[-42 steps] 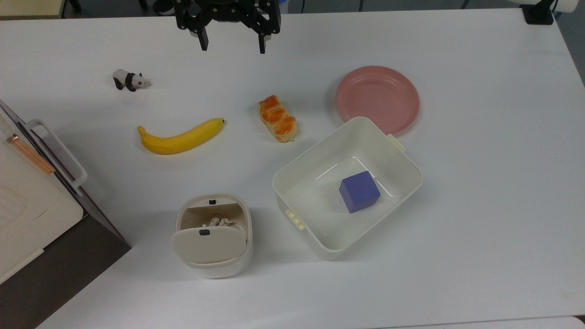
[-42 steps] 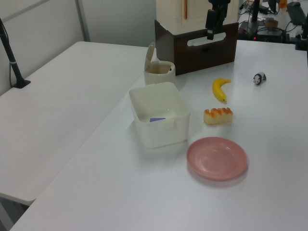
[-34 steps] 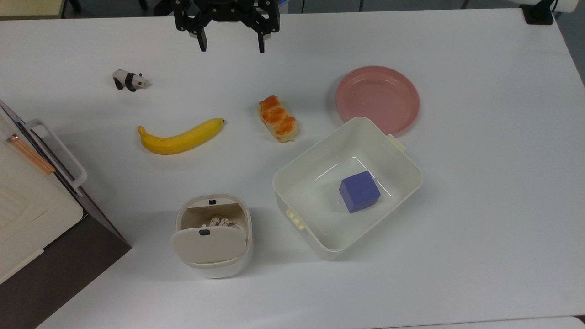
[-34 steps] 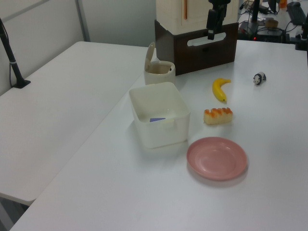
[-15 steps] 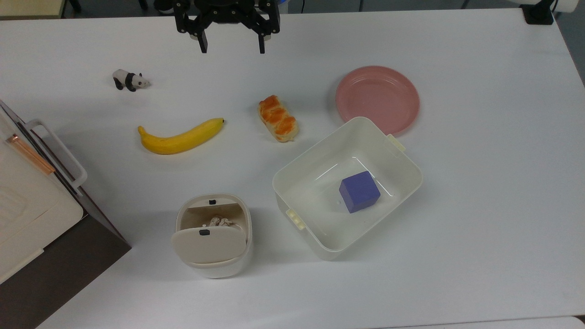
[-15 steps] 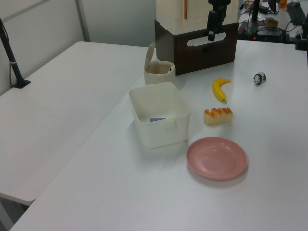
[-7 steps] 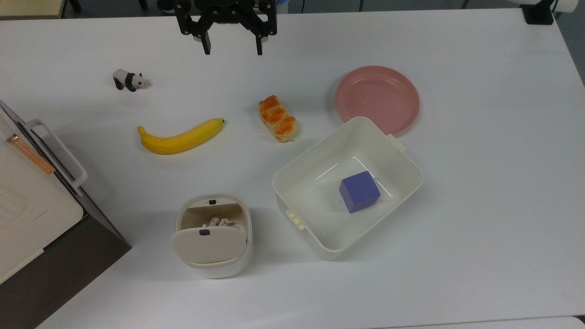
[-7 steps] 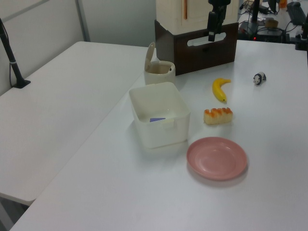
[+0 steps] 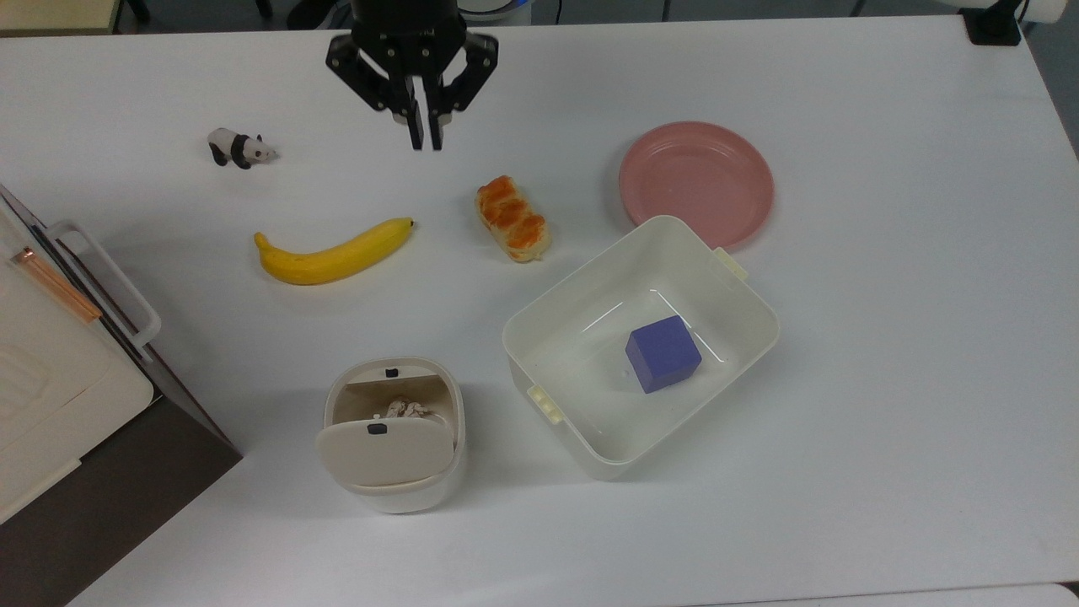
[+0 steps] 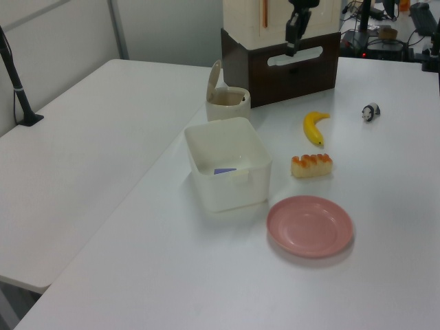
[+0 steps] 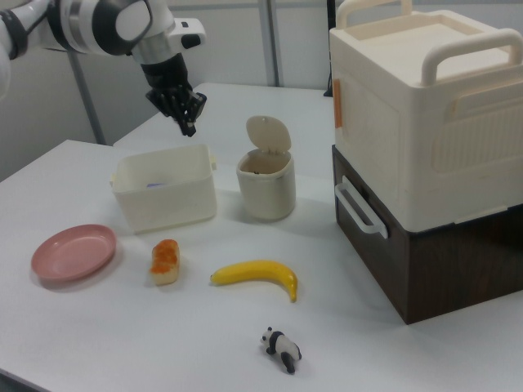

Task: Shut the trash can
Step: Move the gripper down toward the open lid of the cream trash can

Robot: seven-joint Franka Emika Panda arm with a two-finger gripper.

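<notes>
Fingers [image 9: 424, 139] are closing, still slightly apart at the tips, gripping nothing, hanging above the bench [image 9: 885, 337] near the top view's upper edge, between the panda figure [image 9: 238, 148] to the top view's left and the bread roll [image 9: 512, 218] lower right. In the right view the fingers [image 11: 189, 124] are pointing down, hovering above the far side of the white tub [image 11: 163, 194]. Black gripper body and the arm [image 11: 106, 24] are reaching in from the right view's upper left. The trash can [image 9: 393, 434] is sitting well apart from the fingers, low in the top view, just left of the tub [image 9: 590, 438] and right of the large cream case on a dark base [image 9: 50, 371]. Its lid [image 9: 381, 452] is standing open, tilted up on the hinge, crumpled paper showing inside; in the right view the trash can [image 11: 265, 184] is showing the lid [image 11: 268, 134] raised upright. A banana [image 9: 333, 253] is lying between the fingers and the trash can. A blue cube [image 9: 662, 353] is resting inside the tub. A pink plate [image 9: 696, 184] is lying just beyond the tub's upper corner in the top view.
</notes>
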